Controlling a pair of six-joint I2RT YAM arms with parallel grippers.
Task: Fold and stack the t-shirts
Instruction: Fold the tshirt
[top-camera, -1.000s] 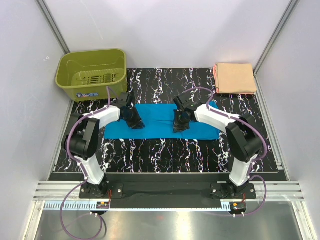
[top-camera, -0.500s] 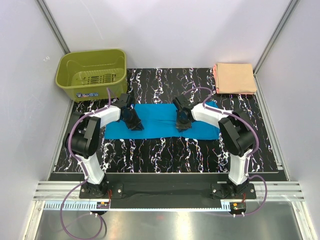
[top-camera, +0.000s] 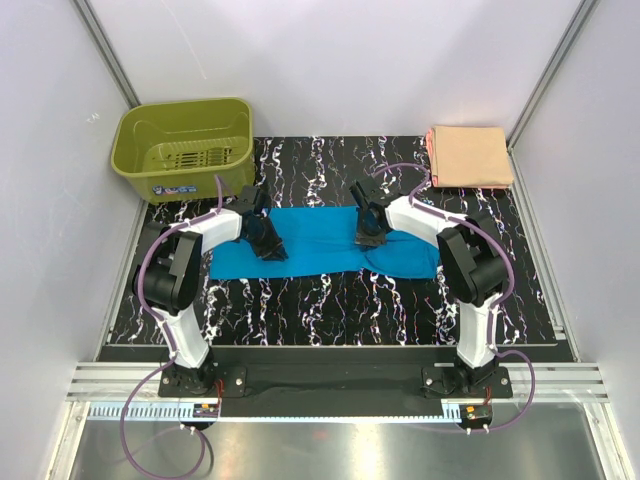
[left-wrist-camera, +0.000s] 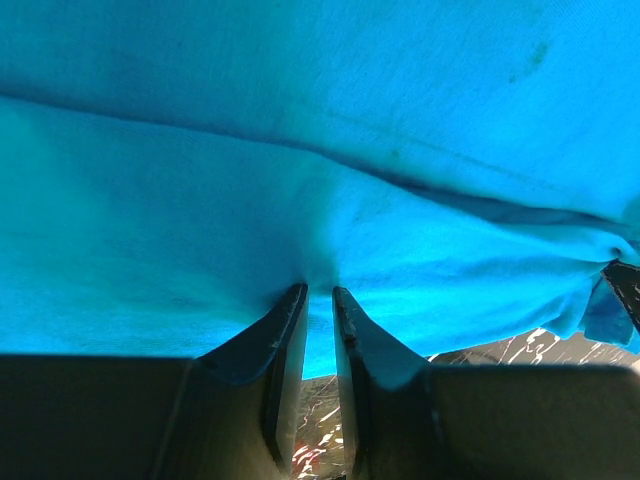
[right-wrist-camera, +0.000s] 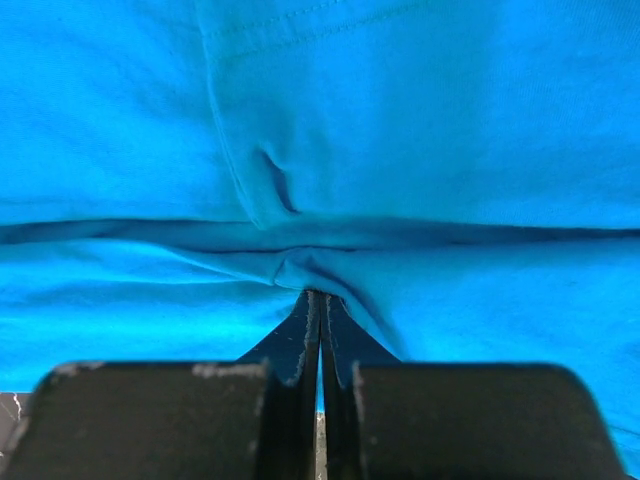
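Note:
The turquoise t-shirt (top-camera: 318, 242) lies spread left to right across the black marbled mat. It fills the left wrist view (left-wrist-camera: 300, 150) and the right wrist view (right-wrist-camera: 420, 120). My left gripper (top-camera: 267, 243) is over its left part. The jaws are almost together, with no cloth between the tips (left-wrist-camera: 318, 292). My right gripper (top-camera: 370, 236) is over its right-middle part, shut tight on a raised fold of the cloth (right-wrist-camera: 320, 295). The peach t-shirt (top-camera: 468, 155) lies folded at the back right corner, away from both grippers.
An olive-green plastic basket (top-camera: 185, 148) stands at the back left, close to my left arm. The marbled mat (top-camera: 330, 310) shows bare in front of the turquoise shirt. White walls enclose the sides and back.
My right gripper has moved toward the back and slightly right, pulling the pinched cloth with it. My left gripper has hardly moved.

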